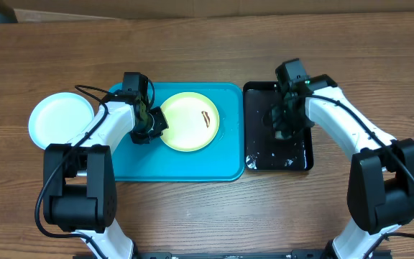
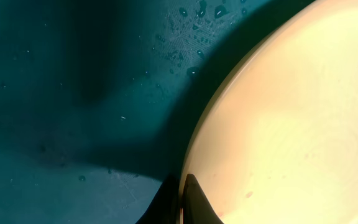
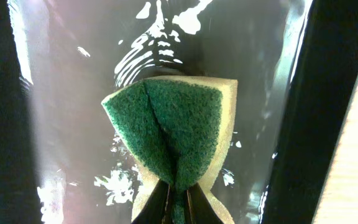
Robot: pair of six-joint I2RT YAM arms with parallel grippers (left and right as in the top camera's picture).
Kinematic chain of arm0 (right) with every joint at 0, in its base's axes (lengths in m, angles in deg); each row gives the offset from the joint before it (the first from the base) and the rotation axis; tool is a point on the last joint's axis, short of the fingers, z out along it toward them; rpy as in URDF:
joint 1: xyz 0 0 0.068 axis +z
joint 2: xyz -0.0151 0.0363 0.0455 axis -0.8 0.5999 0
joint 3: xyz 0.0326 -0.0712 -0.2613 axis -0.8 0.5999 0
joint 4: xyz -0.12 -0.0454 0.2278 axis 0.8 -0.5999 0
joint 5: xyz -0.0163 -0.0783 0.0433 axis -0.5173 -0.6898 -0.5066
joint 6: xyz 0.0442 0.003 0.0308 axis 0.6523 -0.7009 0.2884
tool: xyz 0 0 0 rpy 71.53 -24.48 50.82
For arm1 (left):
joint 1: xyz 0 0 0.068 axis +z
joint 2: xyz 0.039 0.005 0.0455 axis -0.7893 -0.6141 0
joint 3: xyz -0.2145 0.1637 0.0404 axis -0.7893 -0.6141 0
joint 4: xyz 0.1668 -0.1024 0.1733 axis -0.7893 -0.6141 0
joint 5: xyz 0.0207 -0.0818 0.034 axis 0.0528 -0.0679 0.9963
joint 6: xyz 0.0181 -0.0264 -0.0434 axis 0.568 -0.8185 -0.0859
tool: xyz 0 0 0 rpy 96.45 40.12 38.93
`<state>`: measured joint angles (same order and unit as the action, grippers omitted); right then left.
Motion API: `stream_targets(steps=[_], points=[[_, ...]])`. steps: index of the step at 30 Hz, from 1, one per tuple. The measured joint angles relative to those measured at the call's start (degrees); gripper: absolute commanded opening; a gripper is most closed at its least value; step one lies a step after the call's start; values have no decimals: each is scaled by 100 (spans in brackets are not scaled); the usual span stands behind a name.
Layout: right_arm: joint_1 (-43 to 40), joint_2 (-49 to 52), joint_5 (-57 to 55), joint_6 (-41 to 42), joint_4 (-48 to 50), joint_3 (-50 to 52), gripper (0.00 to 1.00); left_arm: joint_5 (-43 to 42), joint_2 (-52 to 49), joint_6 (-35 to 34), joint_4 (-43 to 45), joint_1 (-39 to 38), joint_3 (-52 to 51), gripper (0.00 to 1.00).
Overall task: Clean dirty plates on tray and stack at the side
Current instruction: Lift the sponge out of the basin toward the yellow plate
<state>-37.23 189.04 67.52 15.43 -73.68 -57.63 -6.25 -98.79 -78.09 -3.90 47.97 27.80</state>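
Observation:
A yellow-green plate (image 1: 189, 121) with a reddish-brown smear lies on the turquoise tray (image 1: 178, 165). My left gripper (image 1: 152, 126) is shut on the plate's left rim. In the left wrist view the fingers (image 2: 182, 202) pinch the edge of the plate (image 2: 291, 124) over the wet tray (image 2: 73, 93). A pale white-aqua plate (image 1: 61, 119) lies on the table left of the tray; I cannot tell if another plate lies under it. My right gripper (image 1: 282, 124) is shut on a green and yellow sponge (image 3: 179, 124), with its fingers (image 3: 178, 202) pinching the sponge into a fold.
A glossy black tray (image 1: 259, 115) holding water stands right of the turquoise tray, and the sponge hangs over it. It also shows in the right wrist view (image 3: 73, 62). The wooden table surrounds both trays.

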Motion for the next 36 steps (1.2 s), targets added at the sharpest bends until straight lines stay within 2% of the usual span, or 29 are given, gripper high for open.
stream_targets(steps=[22, 31, 36], points=[[0, 0, 0, -168, -136, -129, 4, 0, 0, 0, 0, 0, 0, 4], [0, 0, 0, -170, -619, -848, 4, 2, 0, 0, 0, 0, 0, 4], [0, 0, 0, -170, -684, -870, 4, 4, 0, 0, 0, 0, 0, 4]])
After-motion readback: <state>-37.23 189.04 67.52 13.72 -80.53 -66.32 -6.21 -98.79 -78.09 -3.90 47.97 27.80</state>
